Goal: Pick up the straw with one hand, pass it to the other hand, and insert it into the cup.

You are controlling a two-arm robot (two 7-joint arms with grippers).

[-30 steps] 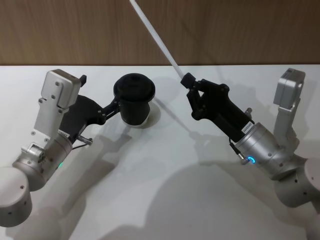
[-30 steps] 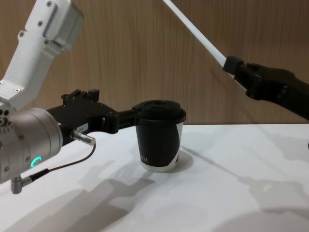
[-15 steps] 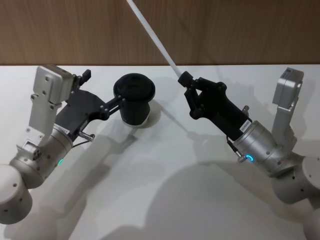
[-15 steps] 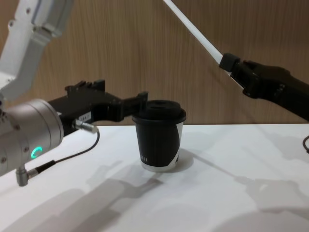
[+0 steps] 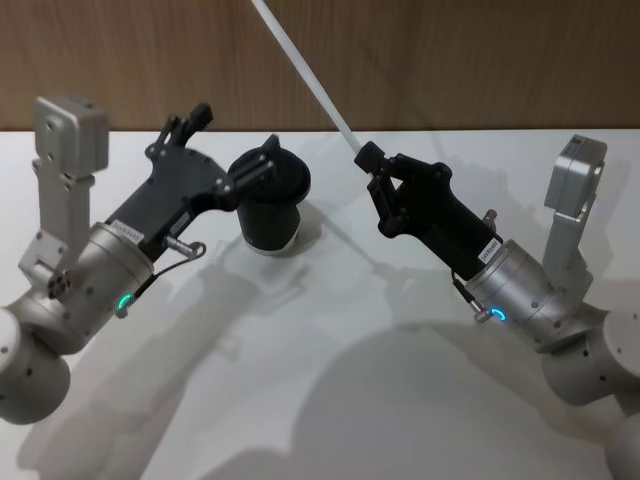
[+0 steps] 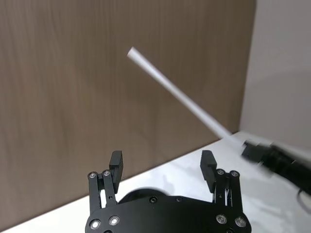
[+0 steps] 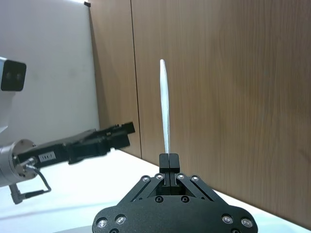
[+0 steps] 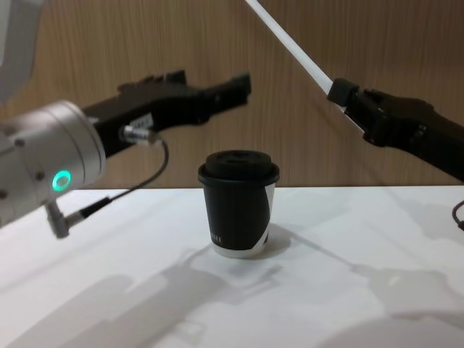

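Pinching straw (image 5: 305, 72) end tight: right gripper (image 5: 368, 158). Left gripper (image 6: 162, 160) fingers wide apart, up near cup (image 5: 270, 205). Bad handover grab could knock straw loose, drop it.

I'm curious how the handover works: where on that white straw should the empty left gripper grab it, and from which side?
Probably mid-shaft on the straw, above the right gripper, which pinches its lower end. That bare stretch slants up freely toward the robot's left, so the open left gripper can approach from that side, its fingers straddling the thin shaft.
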